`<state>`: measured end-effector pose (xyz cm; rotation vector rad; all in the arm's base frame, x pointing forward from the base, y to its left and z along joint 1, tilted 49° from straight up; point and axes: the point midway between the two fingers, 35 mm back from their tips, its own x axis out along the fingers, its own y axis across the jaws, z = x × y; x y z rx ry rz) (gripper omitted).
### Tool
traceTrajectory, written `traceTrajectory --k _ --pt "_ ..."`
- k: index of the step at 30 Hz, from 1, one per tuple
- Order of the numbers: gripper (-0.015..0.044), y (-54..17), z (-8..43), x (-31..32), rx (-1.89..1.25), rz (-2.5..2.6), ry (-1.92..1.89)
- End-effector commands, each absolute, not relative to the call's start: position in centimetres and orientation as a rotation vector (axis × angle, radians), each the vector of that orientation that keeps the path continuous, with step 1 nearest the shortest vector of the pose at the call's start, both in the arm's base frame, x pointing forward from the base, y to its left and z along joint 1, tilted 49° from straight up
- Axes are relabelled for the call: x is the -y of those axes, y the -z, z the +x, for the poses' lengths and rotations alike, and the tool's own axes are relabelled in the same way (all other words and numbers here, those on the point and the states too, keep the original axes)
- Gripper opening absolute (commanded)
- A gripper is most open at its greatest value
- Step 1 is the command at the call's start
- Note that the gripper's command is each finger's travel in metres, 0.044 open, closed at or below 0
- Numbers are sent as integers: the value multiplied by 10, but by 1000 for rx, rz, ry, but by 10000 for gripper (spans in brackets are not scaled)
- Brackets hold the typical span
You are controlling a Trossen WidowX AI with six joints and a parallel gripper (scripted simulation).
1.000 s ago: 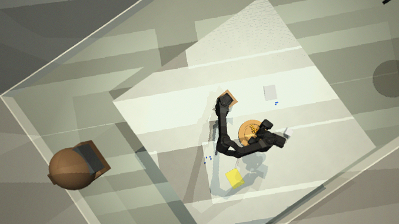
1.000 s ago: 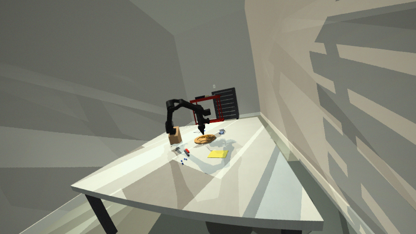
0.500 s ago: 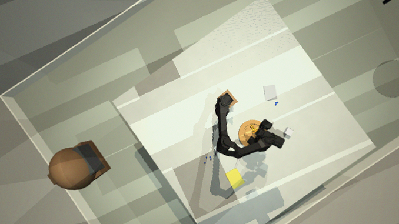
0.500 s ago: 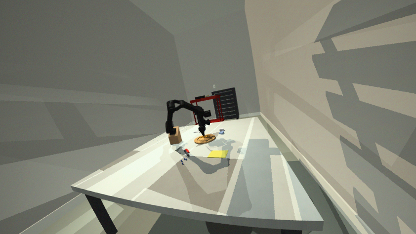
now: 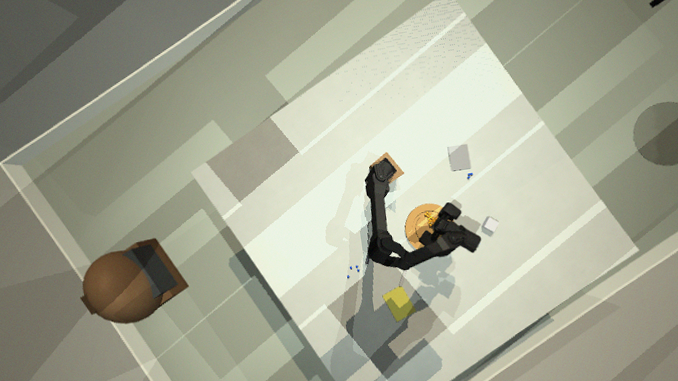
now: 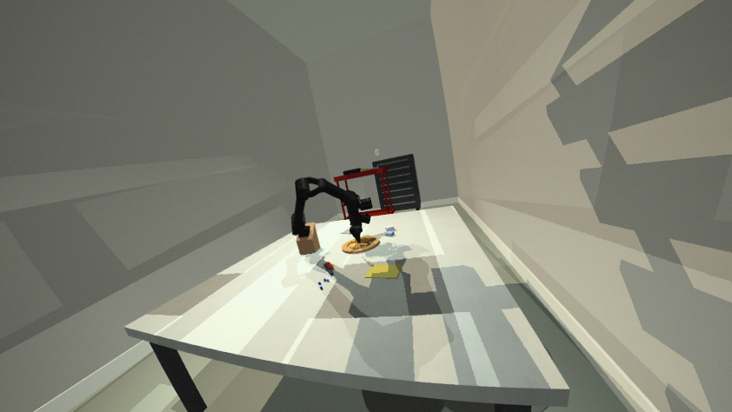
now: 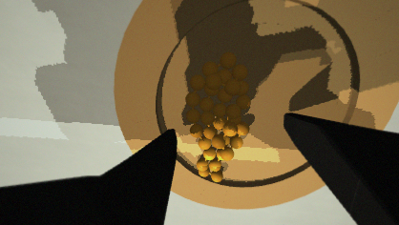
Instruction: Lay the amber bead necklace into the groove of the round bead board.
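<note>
The amber bead necklace (image 5: 429, 218) (image 7: 213, 79) lies bunched in a long heap on the round bead board (image 5: 414, 232) (image 6: 350, 249) (image 7: 136, 86). In the wrist view the heap is left of the board's centre, inside the dark ring groove (image 7: 353, 57). Its lowest beads reach the groove's near edge; whether any sits down in it I cannot tell. The rest of the groove in view holds no beads. My gripper (image 6: 357, 239) (image 7: 228, 127) is open and empty, low over the board, its fingertips apart on either side of the heap's lower part.
A yellow sheet (image 5: 398, 303) (image 6: 382, 271) and small blue pieces (image 5: 357, 270) (image 6: 321, 287) lie near the board. A red and black object (image 6: 329, 267) lies near the arm's base. A grey square (image 5: 459, 157) and a white cube (image 5: 490, 225) are on the table's other side.
</note>
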<state>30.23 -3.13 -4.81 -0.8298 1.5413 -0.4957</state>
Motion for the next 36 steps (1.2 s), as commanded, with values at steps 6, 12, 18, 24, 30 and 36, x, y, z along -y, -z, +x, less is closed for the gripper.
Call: traceTrajectory --k 6,12,18,24,30,36 --pt "144 48 303 31 -1540 -829 496" --pt "0 48 303 31 -1540 -829 496" --pt "0 48 303 31 -1540 -829 496" --pt "0 48 303 31 -1540 -829 496" --pt "0 48 303 31 -1540 -829 496" --pt "0 48 303 31 -1540 -829 496"
